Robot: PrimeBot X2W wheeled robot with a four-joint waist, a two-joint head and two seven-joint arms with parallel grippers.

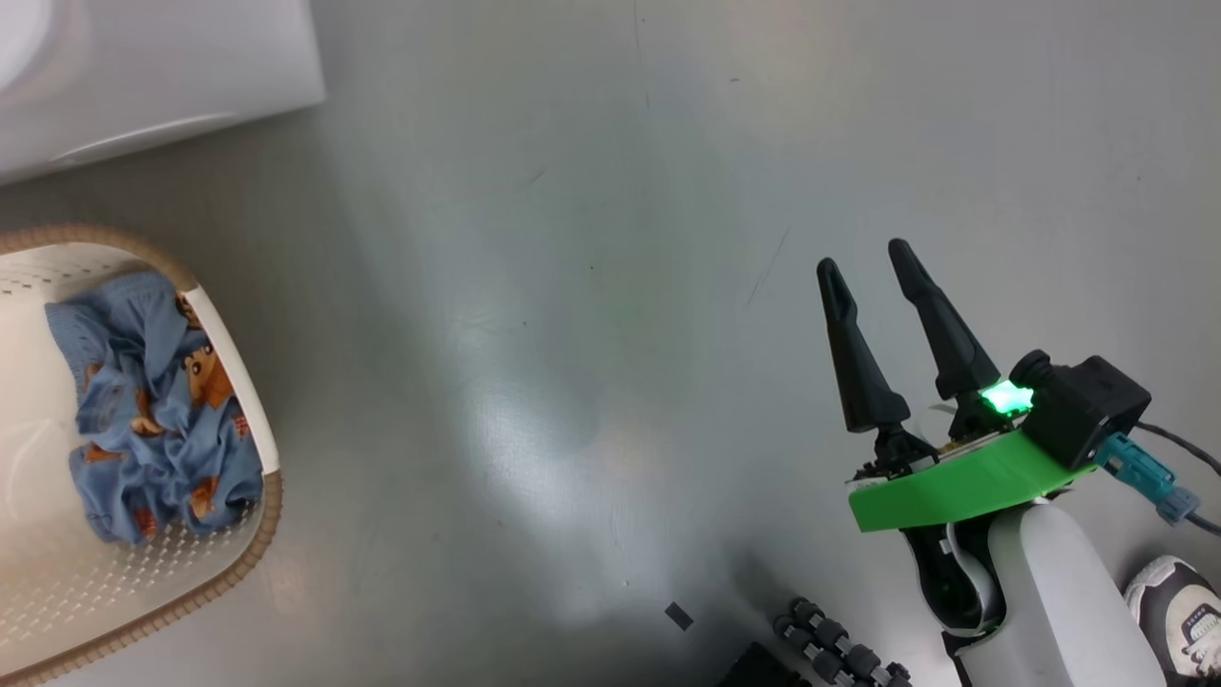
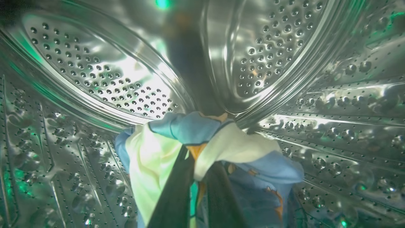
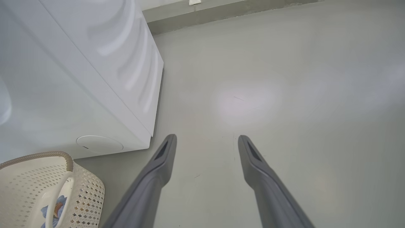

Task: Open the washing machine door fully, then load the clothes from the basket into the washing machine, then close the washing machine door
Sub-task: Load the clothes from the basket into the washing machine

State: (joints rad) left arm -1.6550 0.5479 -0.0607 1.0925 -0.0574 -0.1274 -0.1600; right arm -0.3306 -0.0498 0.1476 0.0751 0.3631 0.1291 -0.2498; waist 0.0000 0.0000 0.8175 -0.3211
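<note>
Clothes bundle [image 2: 177, 126] pinched in left jaws inside drum [image 2: 95, 72]; to be released deep, low. Right jaws spread, empty.

The grey glossy floor [image 1: 534, 315] carries soft light reflections and some thin scratches. In the head view, a person's white and black shoe [image 1: 1181, 611] stands at 4 o'clock, and a small dark square [image 1: 678, 616] lies on the floor at 6 o'clock.
</note>
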